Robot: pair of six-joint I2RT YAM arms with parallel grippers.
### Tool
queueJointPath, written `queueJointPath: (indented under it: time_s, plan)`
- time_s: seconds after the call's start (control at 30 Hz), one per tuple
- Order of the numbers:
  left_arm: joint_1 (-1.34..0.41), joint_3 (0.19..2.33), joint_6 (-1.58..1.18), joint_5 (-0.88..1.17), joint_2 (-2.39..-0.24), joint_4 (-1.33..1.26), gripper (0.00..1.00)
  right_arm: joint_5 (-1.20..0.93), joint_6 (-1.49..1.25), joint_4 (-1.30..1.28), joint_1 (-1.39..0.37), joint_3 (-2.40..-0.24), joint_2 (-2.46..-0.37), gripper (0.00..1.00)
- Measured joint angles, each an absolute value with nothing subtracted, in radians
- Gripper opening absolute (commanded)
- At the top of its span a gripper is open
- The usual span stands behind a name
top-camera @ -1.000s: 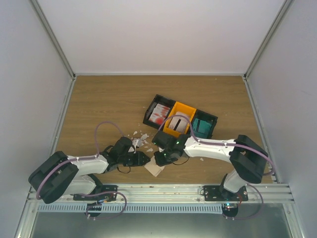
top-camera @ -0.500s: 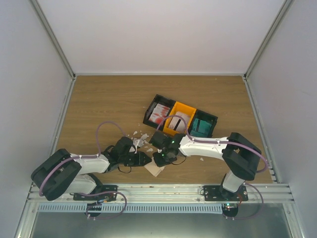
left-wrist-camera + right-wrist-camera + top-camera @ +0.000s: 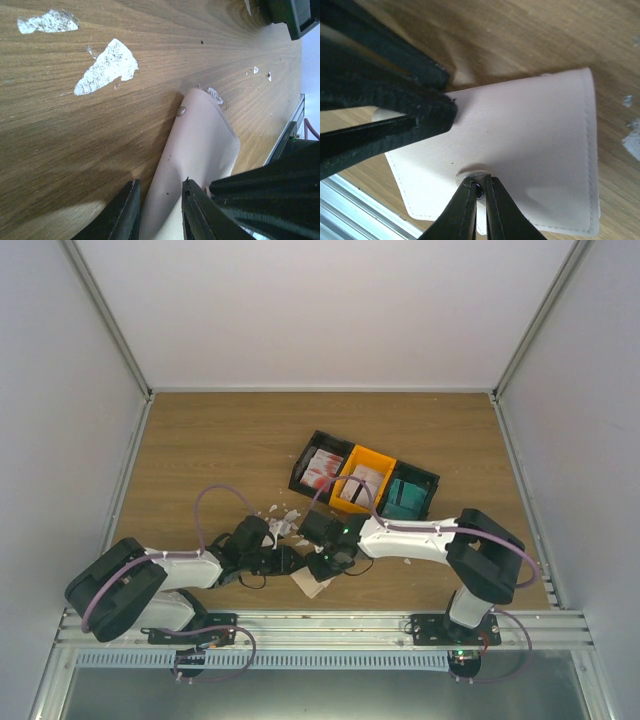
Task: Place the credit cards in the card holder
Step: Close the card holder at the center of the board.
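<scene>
Right end effector (image 3: 479,186) is pinched almost closed on the snap of the holder (image 3: 535,150), tips against its pale face. Left end effector (image 3: 160,215) clamps narrowly on one edge of the holder, which lies curled on the worktop (image 3: 75,140) between the arms. White scraps (image 3: 107,66) lie just beyond; cards (image 3: 320,468) sit in the tray (image 3: 433,483) farther back.

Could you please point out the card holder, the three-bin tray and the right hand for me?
card holder (image 3: 530,140): right wrist view, on its beige outer face.
three-bin tray (image 3: 375,453): top view, on the orange bin's far wall.
right hand (image 3: 480,186): right wrist view, between its fingertips.
</scene>
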State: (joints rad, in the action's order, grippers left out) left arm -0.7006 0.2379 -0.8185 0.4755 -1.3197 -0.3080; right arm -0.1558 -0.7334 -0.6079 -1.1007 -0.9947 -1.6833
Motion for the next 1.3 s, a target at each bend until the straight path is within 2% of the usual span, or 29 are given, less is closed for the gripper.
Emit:
queueJointPath:
  time_s: [0.37,0.9,1.13,1.3]
  plan:
    - [-0.701,0.238,-0.819,0.474,-1.324,-0.313,0.27,-0.155,-0.722,-0.538,-1.121,-0.929,-1.659,0.02]
    - [-0.703,0.238,-0.820,0.471,-1.324,-0.311,0.27,-0.072,-0.741,-0.527,-1.166,-0.918,-1.658,0.01]
    - [-0.704,0.238,-0.820,0.469,-1.319,-0.308,0.28,-0.016,-0.757,-0.612,-1.188,-1.010,-1.700,0.20]
    - [-0.706,0.238,-0.818,0.470,-1.299,-0.289,0.34,0.026,-0.786,-0.646,-1.176,-1.061,-1.716,0.39]
